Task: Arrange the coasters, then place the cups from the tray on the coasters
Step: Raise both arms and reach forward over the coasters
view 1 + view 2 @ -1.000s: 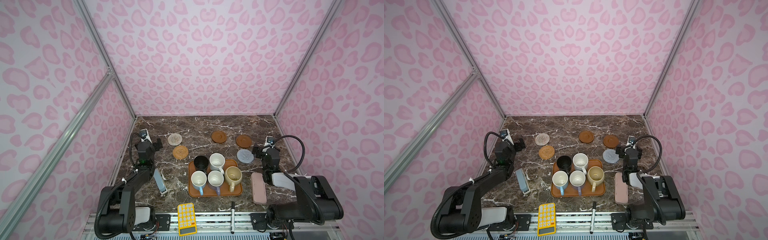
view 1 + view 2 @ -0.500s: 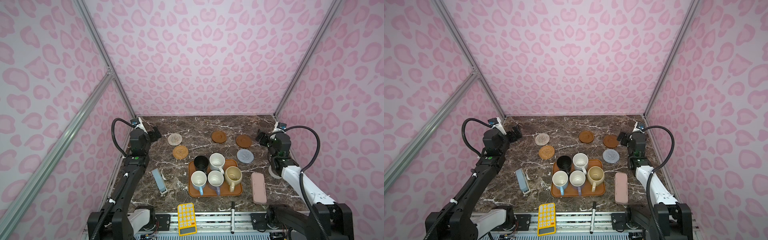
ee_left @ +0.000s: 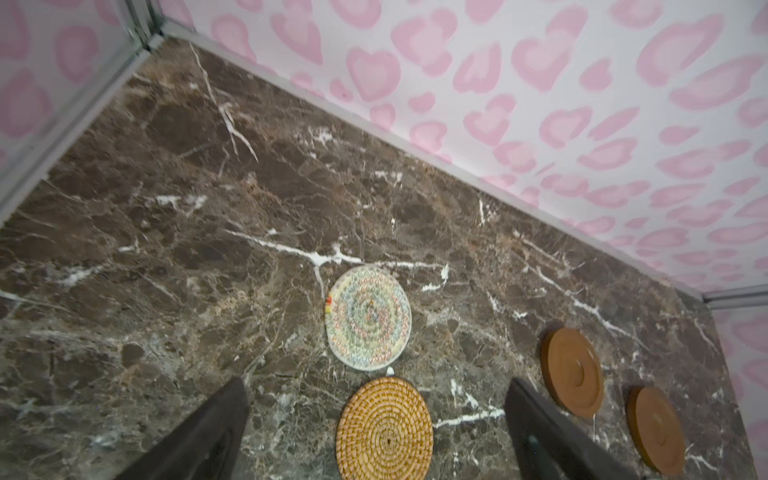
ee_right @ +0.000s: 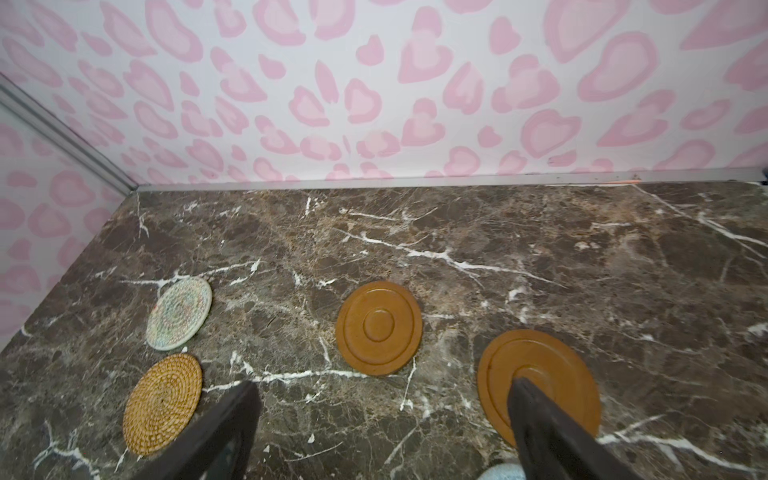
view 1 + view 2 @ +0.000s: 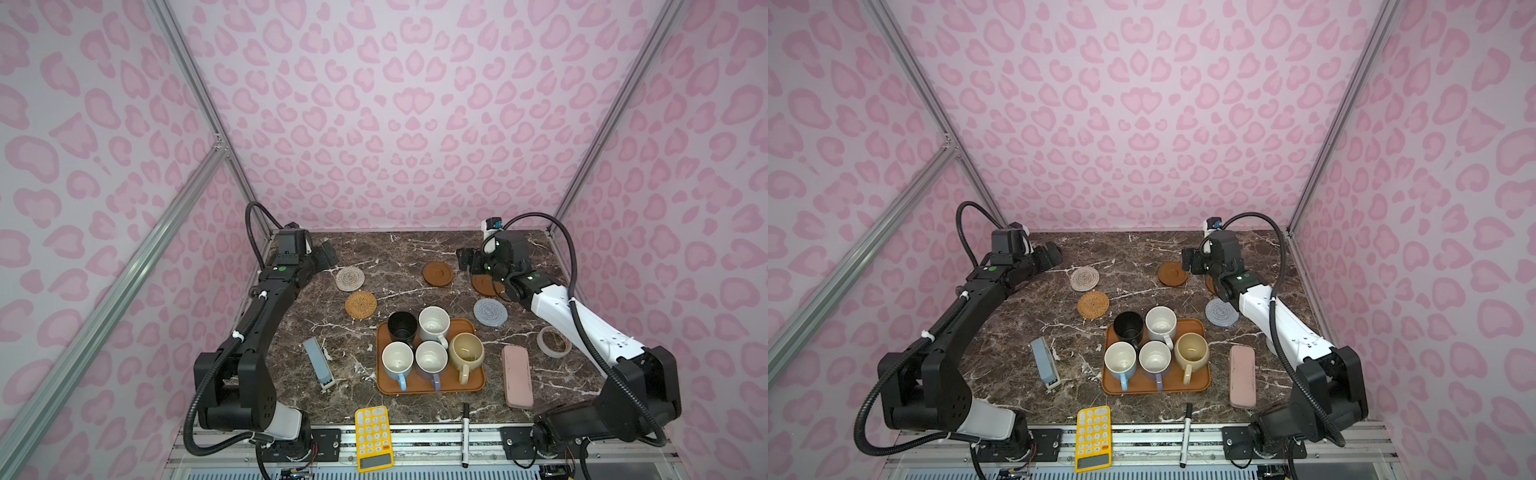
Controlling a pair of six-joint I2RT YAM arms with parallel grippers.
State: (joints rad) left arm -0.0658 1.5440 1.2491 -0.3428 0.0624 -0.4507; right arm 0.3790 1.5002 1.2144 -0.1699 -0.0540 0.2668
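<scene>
All five cups (image 5: 431, 360) sit on the tray (image 5: 430, 387). The five coasters (image 5: 491, 312) lie on the table (image 5: 399, 253) past the tray's far side. My left gripper (image 5: 325, 256) hangs past the tray's far left corner, wide open and empty. The whitish coaster (image 5: 350, 279) and the tan coaster (image 5: 360, 304) lie near it. My right gripper (image 5: 466, 259) hangs past the far right corner, open and empty too. A brown wooden coaster (image 4: 536, 365) lies close by one finger.

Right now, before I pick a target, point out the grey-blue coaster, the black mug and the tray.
grey-blue coaster (image 5: 490, 312), in a top view, centre of its woven face.
black mug (image 5: 402, 326), in a top view, its dark inside.
tray (image 5: 417, 387), in a top view, bare front strip by the rim.
</scene>
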